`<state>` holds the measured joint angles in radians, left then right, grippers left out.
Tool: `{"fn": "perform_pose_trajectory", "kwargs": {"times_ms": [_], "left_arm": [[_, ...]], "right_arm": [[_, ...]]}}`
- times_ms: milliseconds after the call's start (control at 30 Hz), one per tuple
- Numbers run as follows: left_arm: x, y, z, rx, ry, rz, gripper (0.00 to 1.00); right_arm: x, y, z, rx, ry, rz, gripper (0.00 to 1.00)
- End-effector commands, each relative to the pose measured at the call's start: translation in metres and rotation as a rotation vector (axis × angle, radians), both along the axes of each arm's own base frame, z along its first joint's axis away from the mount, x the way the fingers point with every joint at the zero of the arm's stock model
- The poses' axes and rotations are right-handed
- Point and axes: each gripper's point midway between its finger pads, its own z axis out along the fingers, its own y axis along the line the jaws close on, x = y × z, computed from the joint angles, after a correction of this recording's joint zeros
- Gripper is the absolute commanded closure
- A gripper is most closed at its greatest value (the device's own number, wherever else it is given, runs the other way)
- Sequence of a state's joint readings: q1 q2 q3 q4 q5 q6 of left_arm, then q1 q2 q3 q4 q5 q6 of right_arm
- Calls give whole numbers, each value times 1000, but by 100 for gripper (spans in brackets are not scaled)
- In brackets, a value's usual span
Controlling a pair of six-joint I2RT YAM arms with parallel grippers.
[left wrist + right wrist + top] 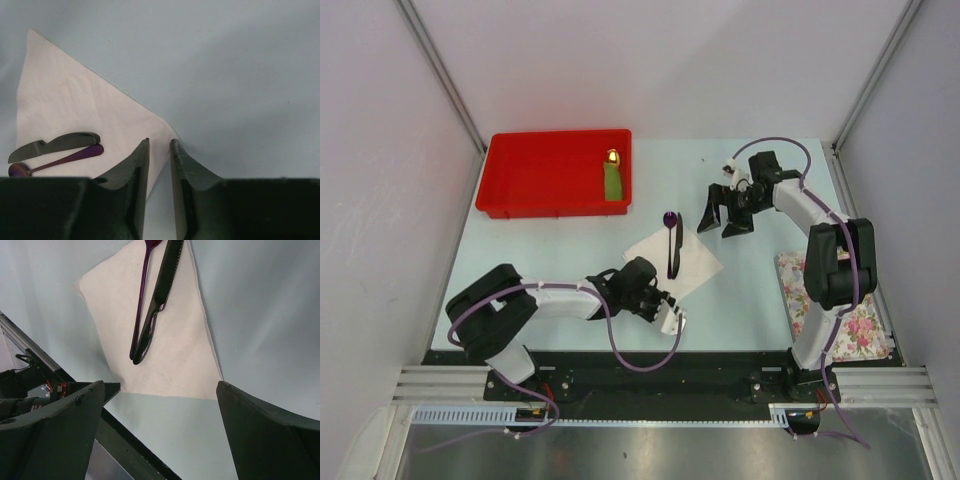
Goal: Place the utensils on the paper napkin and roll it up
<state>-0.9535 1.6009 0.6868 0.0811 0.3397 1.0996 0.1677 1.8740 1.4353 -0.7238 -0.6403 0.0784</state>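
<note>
The white paper napkin (690, 265) lies as a diamond in the middle of the table. The black knife (675, 250) and the purple-bowled spoon (669, 222) lie side by side on it. My left gripper (665, 306) is low at the napkin's near corner. In the left wrist view its jaws stand a narrow gap apart (159, 142) over that corner of the napkin (75, 105), and the paper lies flat; the knife (55, 144) and spoon (65, 159) are to their left. My right gripper (723, 225) is wide open and empty (161, 385), above the bare table just beyond the napkin's back right edge.
A red tray (500, 190) at the back left holds a green piece with a gold tip (612, 178). A flower-printed cloth (860, 325) lies at the front right beside the right arm's base. The black front rail (125, 450) shows below the right jaws.
</note>
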Motion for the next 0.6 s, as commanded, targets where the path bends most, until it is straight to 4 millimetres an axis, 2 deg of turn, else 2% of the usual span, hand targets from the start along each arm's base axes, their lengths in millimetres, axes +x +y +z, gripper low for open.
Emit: {"fn": "perform_pose_trajectory", "kwargs": {"times_ms": [0,100,133,200,367,567], "left_arm": [[-1,-4,-6,17,-3,-29,75],[-4,-5,-6,17,14,-42,81],[-6,-6,-6,16,24,-50,91],[-9,-6,-5,27,35,-45,100],[-21,-4,-3,39,108,-51,100],[-40,-10,13,-2,142,-78,100]], "right_arm": [[6,-1,18,31,-31,-13,1],[7,-4,16,36,-17,-26,2],[8,-6,16,38,-18,-30,1],[7,-6,15,39,-14,-29,2],[7,-5,16,40,-17,-30,2],[7,-6,15,42,-12,-34,2]]}}
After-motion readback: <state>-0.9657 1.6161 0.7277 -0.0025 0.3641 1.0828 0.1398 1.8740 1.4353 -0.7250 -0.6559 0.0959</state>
